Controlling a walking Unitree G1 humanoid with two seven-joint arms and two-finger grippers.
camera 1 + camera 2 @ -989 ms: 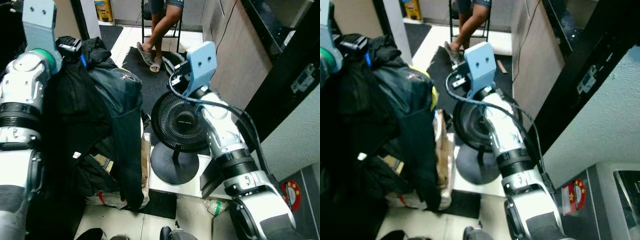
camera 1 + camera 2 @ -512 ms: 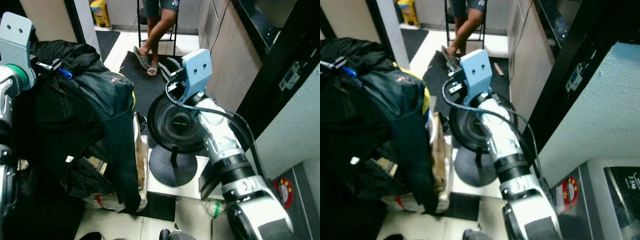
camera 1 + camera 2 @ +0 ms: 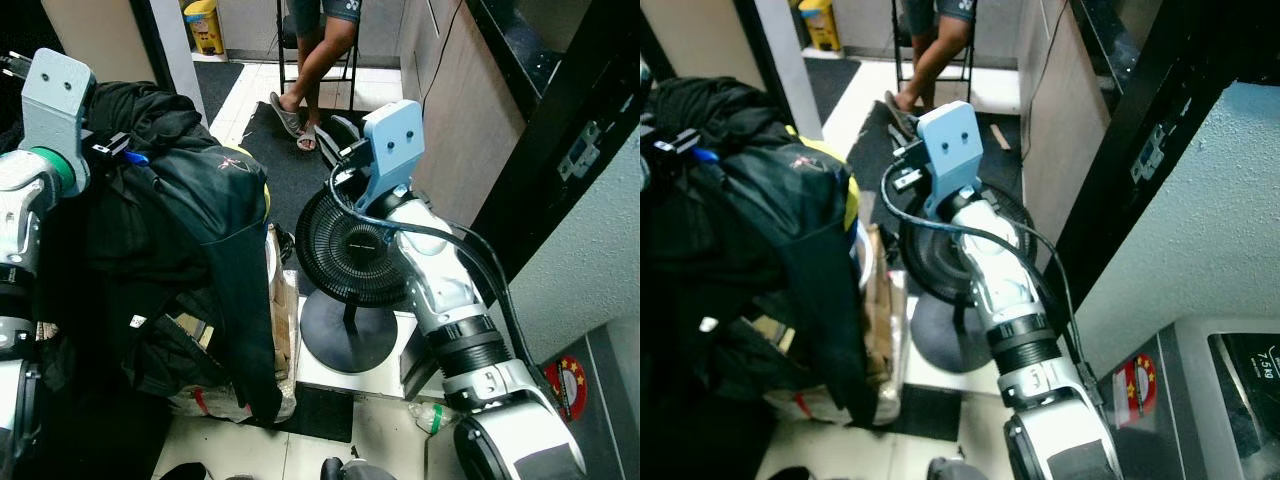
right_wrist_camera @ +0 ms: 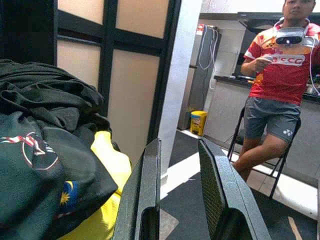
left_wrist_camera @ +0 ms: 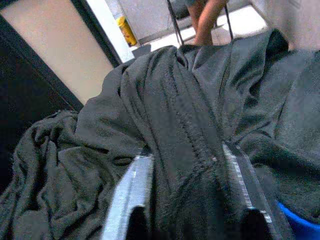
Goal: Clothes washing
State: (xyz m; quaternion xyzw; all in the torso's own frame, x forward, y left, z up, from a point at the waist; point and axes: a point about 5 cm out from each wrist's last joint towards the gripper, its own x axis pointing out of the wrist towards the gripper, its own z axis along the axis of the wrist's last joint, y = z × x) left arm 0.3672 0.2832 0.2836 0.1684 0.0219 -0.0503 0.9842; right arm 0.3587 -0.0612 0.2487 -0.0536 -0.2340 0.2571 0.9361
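A bundle of dark clothes (image 3: 190, 230) hangs at my left side, with a yellow piece (image 3: 850, 195) showing at its edge. My left gripper (image 5: 187, 200) is open around a bunched fold of the dark grey cloth (image 5: 175, 130), which fills the gap between its fingers (image 5: 131, 195). My left arm (image 3: 45, 130) is raised beside the bundle. My right arm (image 3: 430, 270) reaches forward over a black floor fan (image 3: 350, 260). The right gripper (image 4: 180, 200) is open with nothing between its fingers (image 4: 147, 195), and the clothes (image 4: 45, 150) lie off to one side of it.
A person (image 3: 322, 50) sits on a chair ahead on a black mat (image 3: 290, 150), wearing a headset in the right wrist view. A cabinet wall (image 3: 450, 110) and a dark door frame (image 3: 560, 150) close the right side. A grey appliance (image 3: 1230, 380) stands near right. A yellow bin (image 3: 207, 20) stands far back.
The head camera has shifted, so the whole scene sits a little differently. My left wrist has come rightward with the clothes not yet held. The right arm keeps its pose over the fan.
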